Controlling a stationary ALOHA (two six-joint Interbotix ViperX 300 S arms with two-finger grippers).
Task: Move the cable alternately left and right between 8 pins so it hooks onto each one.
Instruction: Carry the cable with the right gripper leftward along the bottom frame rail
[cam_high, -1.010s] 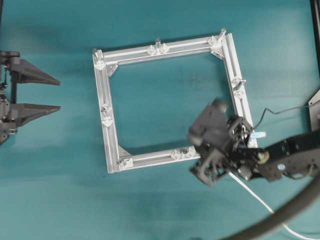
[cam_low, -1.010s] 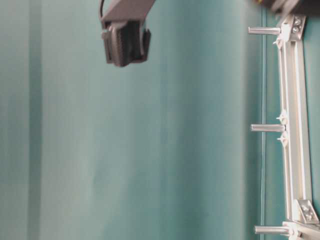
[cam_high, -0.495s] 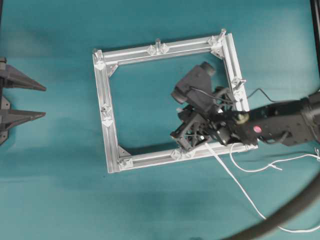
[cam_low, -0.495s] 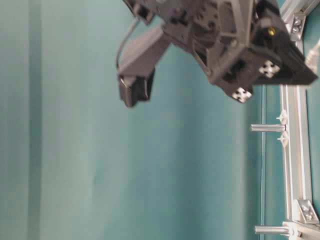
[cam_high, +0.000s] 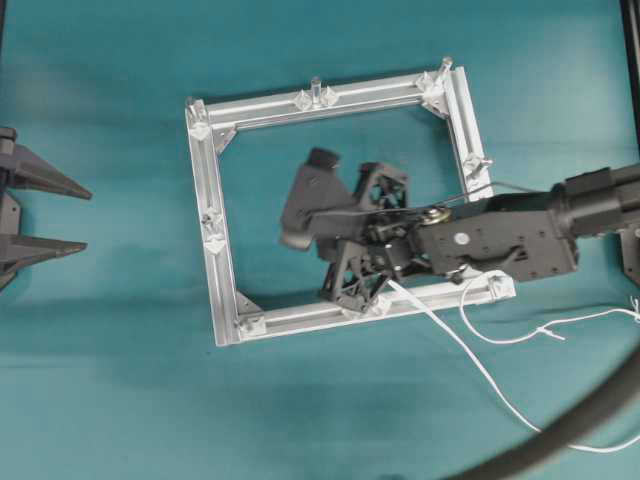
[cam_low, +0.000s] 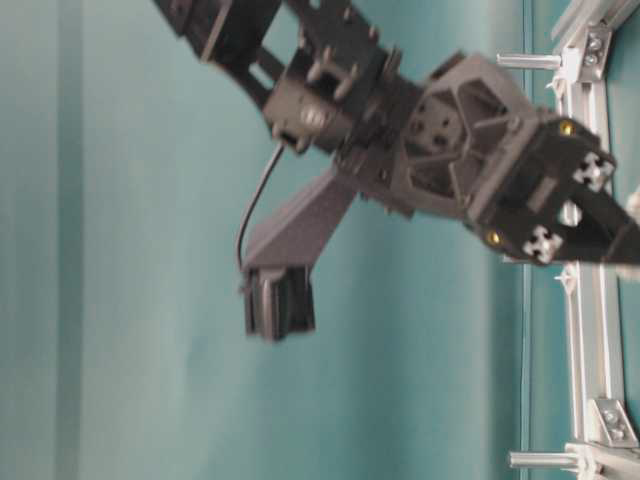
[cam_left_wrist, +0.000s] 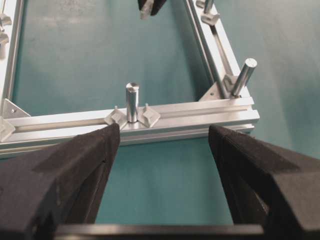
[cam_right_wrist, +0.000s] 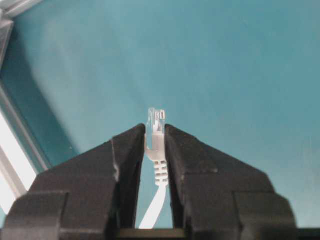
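Note:
My right gripper (cam_right_wrist: 155, 131) is shut on the small clear plug (cam_right_wrist: 156, 120) of the white cable (cam_right_wrist: 154, 212), which runs back between the fingers. In the overhead view this gripper (cam_high: 352, 290) hangs inside the square aluminium frame (cam_high: 205, 270), close to the near rail's middle pin (cam_high: 376, 300). The cable (cam_high: 470, 365) trails over that rail to the lower right. Other pins stand at the far rail (cam_high: 315, 85) and the right rail (cam_high: 487, 160). My left gripper (cam_high: 45, 215) is open at the table's left edge, outside the frame. In the left wrist view it (cam_left_wrist: 164, 132) faces a pin (cam_left_wrist: 132, 102).
A thick dark hose (cam_high: 560, 430) curves across the lower right corner. The cable forms a loose loop (cam_high: 480, 335) just outside the frame's right corner. A corner pin (cam_left_wrist: 243, 76) stands right of the left gripper. Bare teal table (cam_high: 120, 400) surrounds the frame.
My right arm has swung left with the cable's plug, from outside the frame's lower right corner to inside the frame. The left gripper has drawn back slightly to the left.

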